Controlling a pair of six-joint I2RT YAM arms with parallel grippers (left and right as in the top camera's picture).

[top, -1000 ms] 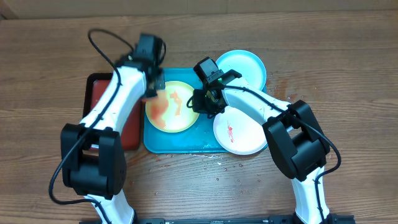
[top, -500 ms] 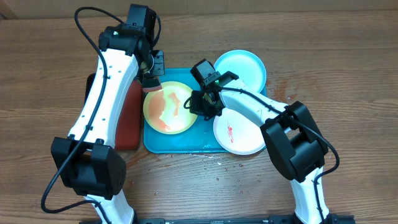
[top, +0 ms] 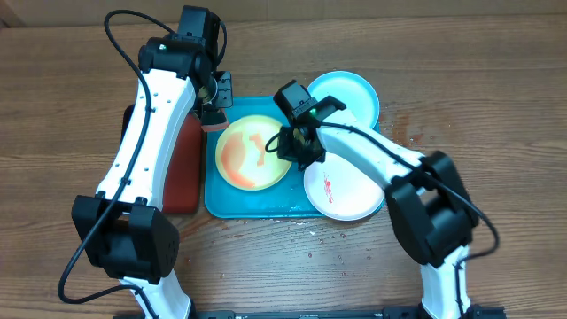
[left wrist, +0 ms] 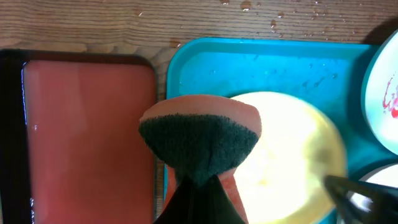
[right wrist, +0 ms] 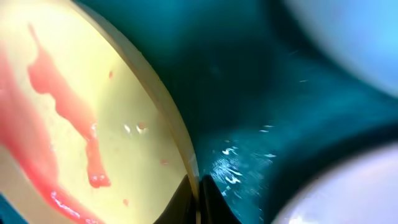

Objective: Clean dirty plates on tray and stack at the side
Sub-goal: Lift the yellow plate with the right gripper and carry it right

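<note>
Overhead: green plate [top: 254,152] dragged toward three o'clock, right gripper [top: 296,147] pinching rim; left gripper [top: 211,112] clamps sponge [top: 213,127] at plate's ten o'clock; smears [top: 237,154] remain.

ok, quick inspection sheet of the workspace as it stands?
Surface: wooden table, water drops by the blue tray's front edge.
Job's things: blue tray; green plate on it, orange smears; white plate, red smear, lying over the tray's right edge; blue plate at the tray's back right corner, no smear visible.
Clutter: red tray left of the blue tray.
Grippers: left gripper, jaws shut on a sponge; right gripper, jaws shut on the green plate's rim.
Cables: black cable looping off the left arm, clear of the plates.
Surroundings: nothing seen.
</note>
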